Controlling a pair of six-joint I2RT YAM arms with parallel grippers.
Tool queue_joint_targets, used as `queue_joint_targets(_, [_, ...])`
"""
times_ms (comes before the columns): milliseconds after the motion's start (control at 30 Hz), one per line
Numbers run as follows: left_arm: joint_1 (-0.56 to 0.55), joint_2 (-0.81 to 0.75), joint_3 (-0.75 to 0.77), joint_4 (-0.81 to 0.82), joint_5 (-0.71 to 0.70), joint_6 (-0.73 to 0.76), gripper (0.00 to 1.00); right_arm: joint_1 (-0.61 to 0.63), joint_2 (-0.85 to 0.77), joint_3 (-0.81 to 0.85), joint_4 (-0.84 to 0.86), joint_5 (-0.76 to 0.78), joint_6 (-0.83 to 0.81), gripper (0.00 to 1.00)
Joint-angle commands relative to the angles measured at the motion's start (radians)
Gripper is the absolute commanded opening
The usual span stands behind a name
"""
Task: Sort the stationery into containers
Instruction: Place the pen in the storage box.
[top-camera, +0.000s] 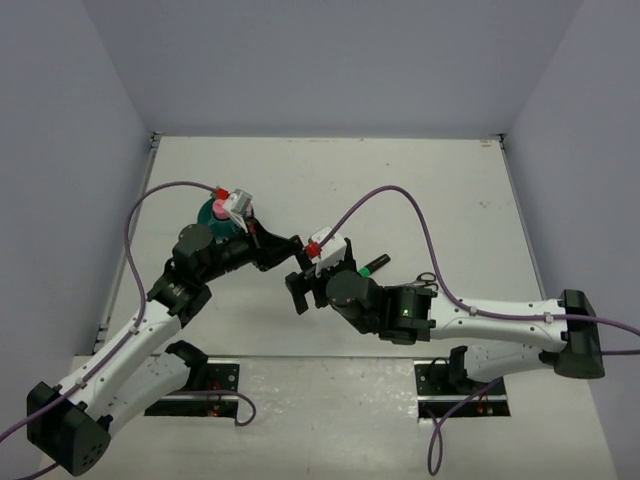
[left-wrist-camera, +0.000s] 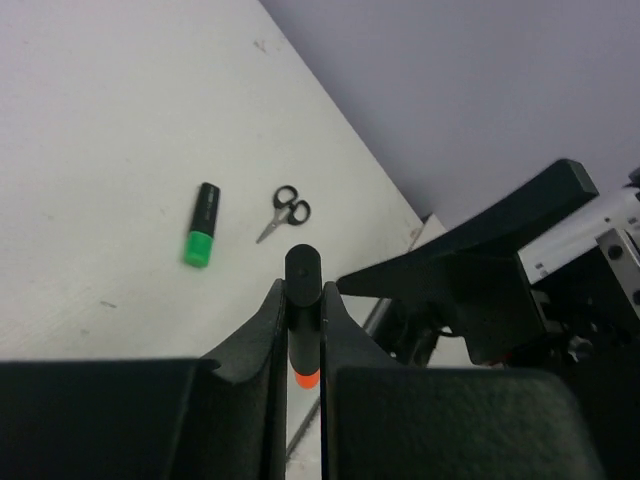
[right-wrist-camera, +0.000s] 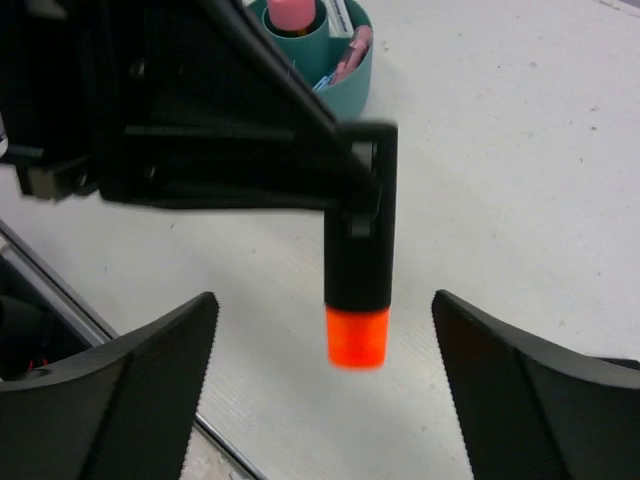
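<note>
Orange highlighter (right-wrist-camera: 358, 285) clamped in left jaws — right jaws wide apart either side of it, not touching; green highlighter (left-wrist-camera: 201, 238), scissors (left-wrist-camera: 283, 211) on worktop (left-wrist-camera: 100, 150).

1. A white, matte surface (top-camera: 420, 180) stretches out in front of me, closed in by pale lilac-grey walls (top-camera: 330, 60) at the far end and both sides. A few small dark specks mark it.
2. On my left side a round teal organiser (top-camera: 209, 213) stands upright on the surface, partly hidden in the top view.
3. On my right side, well apart from the organiser, a green highlighter (top-camera: 375, 264) lies flat. It has a black body and a green cap.
4. Just beside it, not touching, small scissors (top-camera: 426, 281) with black loop handles lie flat with their blades closed.
</note>
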Motion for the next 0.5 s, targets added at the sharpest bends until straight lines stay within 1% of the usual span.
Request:
queue_joint_targets(0, [0.000,0.005,0.182,-0.352,-0.626,0.130,0.00,0.008,-0.095,-0.038,0.001,0.125,0.116,0.99])
queue_joint_targets(133, [0.014,0.031,0.269,-0.451,-1.047,0.144,0.00,0.008,-0.163,-0.092,-0.049,0.135,0.157,0.99])
queue_joint_targets(167, [0.038,0.053,0.289,-0.458,-1.101,0.151,0.00,0.008,-0.183,-0.105,-0.049,0.137,0.160,0.99])
queue_joint_targets(200, [0.096,0.094,0.320,-0.464,-1.142,0.155,0.00,0.008,-0.217,-0.122,-0.050,0.137,0.163,0.99])
queue_joint_targets(267, [0.231,0.147,0.345,-0.438,-1.102,0.182,0.00,0.008,-0.250,-0.152,-0.052,0.133,0.163,0.99])
queue_joint_targets(367, [0.351,0.184,0.345,-0.345,-1.096,0.201,0.00,0.009,-0.334,-0.199,-0.043,0.127,0.157,0.99])
queue_joint_targets(467, [0.432,0.224,0.334,-0.269,-1.092,0.201,0.00,0.008,-0.386,-0.248,-0.038,0.131,0.156,0.99])
